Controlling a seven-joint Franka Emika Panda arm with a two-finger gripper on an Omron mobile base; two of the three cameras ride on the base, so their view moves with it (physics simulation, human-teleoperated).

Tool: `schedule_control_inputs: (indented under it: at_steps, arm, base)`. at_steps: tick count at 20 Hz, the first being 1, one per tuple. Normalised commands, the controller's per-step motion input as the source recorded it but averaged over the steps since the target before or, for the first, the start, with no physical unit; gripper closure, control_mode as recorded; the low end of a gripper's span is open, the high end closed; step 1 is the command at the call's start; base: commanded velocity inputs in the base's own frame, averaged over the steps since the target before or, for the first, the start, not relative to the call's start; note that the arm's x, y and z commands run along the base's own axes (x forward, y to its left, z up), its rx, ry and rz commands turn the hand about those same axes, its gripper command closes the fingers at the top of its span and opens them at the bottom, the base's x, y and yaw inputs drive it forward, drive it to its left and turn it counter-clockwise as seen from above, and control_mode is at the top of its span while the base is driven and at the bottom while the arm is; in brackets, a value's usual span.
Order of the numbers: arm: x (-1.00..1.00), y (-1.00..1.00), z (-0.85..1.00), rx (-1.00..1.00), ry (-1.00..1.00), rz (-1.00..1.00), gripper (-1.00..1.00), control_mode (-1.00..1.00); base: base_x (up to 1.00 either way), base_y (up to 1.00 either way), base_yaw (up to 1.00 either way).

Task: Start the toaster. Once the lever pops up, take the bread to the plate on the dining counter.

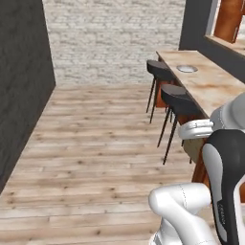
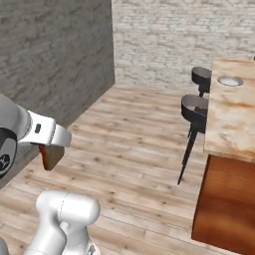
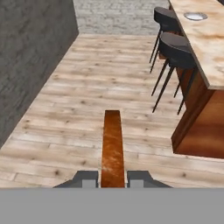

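My gripper [image 3: 113,178] is shut on the bread [image 3: 113,148], a tan-brown slice seen edge-on that juts forward between the two fingertips above the wooden floor. From the right base view the bread [image 2: 50,156] hangs under the white hand at the left. The plate [image 1: 187,69] [image 2: 230,81] [image 3: 195,16], small, round and pale, lies on the dining counter [image 1: 210,88] [image 2: 231,122] [image 3: 205,48], far ahead and to the right of the gripper. The toaster is out of view.
Two dark stools [image 1: 179,98] [image 2: 195,107] [image 3: 177,46] stand along the counter's left side, the farther one beside the plate. A dark grey wall [image 3: 26,65] runs along the left and a pale brick wall [image 1: 115,38] closes the far end. Wooden floor [image 1: 95,143] lies between.
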Motion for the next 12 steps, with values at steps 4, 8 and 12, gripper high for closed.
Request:
schedule_control_inputs:
  at_steps: [4, 8, 12]
  arm:
    - [0.0, 0.0, 0.0, 0.0, 0.0, 0.0, 1.0, 1.0]
    - [0.0, 0.0, 0.0, 0.0, 0.0, 0.0, 1.0, 1.0]
    - [0.0, 0.0, 0.0, 0.0, 0.0, 0.0, 1.0, 1.0]
  base:
    - [0.49, 0.49, -0.39]
    - [0.44, 0.46, -0.38]
    - [0.34, 0.46, -0.37]
